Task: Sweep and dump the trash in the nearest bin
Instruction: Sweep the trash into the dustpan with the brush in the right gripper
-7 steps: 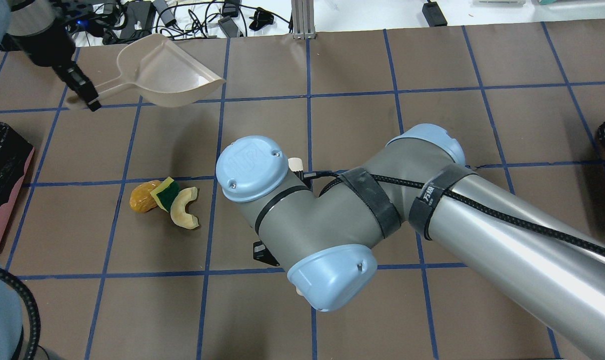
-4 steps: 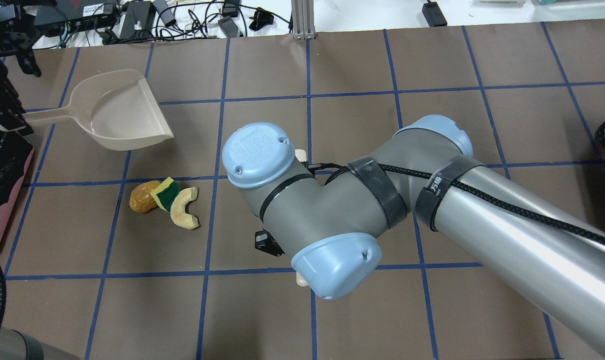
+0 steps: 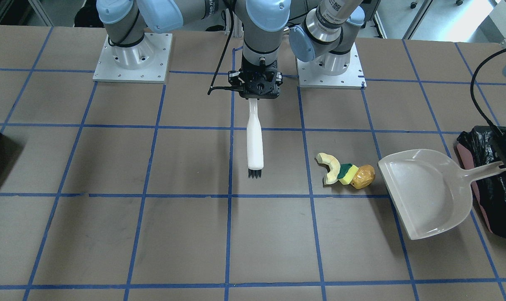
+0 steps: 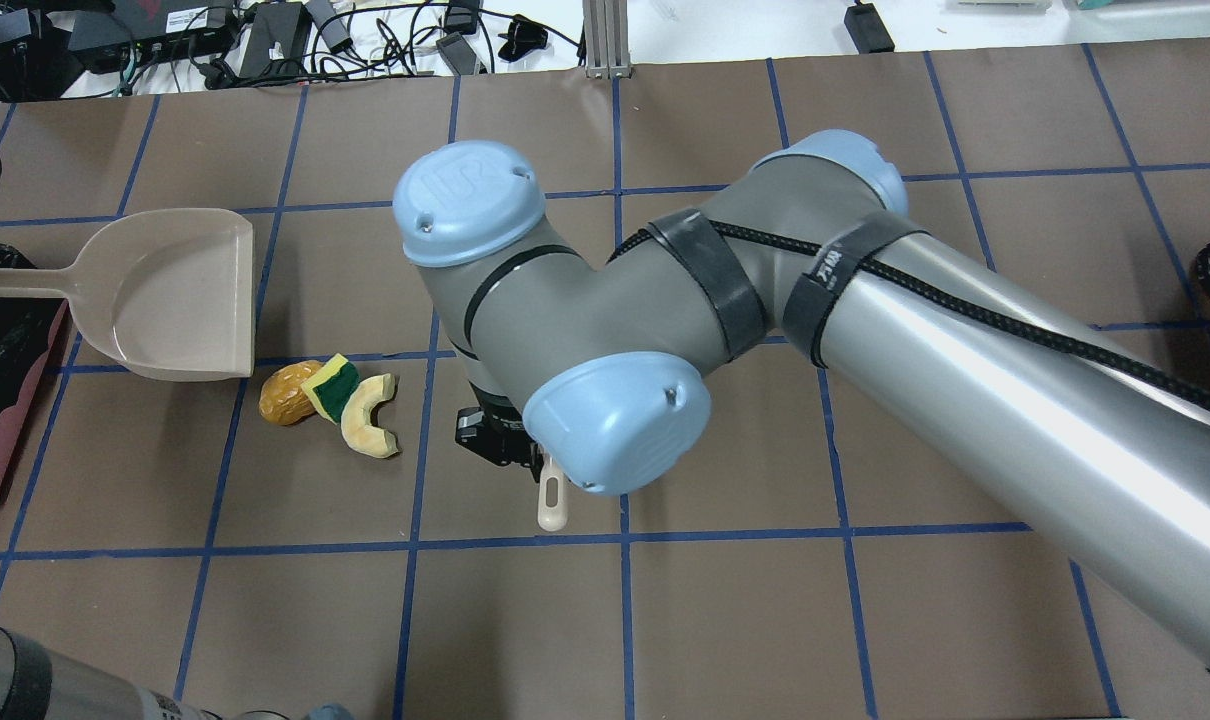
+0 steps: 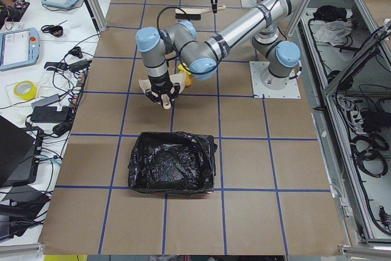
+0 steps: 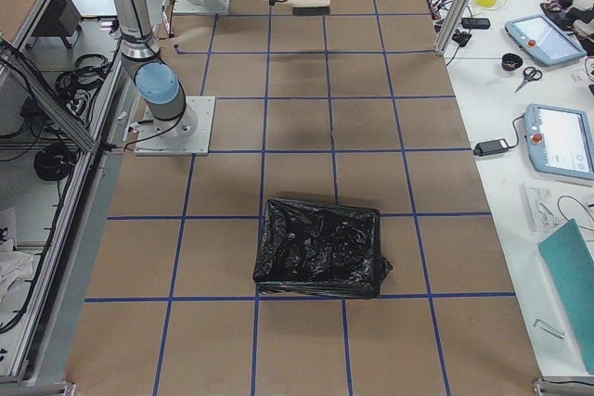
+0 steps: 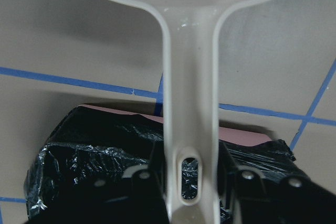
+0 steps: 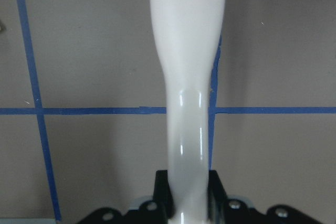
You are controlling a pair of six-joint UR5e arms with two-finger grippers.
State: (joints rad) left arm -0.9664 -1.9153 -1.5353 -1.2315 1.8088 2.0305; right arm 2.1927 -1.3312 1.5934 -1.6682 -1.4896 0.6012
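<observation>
table (image 3: 111, 234): brown cover, blue tape grid (image 3: 111, 195) | side bench (image 6: 501, 108): white, cables (image 4: 380, 45), teach pendants (image 6: 560, 141) | light: even, bright

Bright even overhead light, soft shadows

Robotics lab: blue-taped grid table (image 3: 186, 234), bolted arm base plates (image 3: 131, 58), teach pendants (image 6: 560, 141), loose cables (image 4: 385, 45).

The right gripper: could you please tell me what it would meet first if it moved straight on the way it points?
The right gripper seems to point down; past the brush it grips, bare table beneath comes first, though depth is unclear.
</observation>
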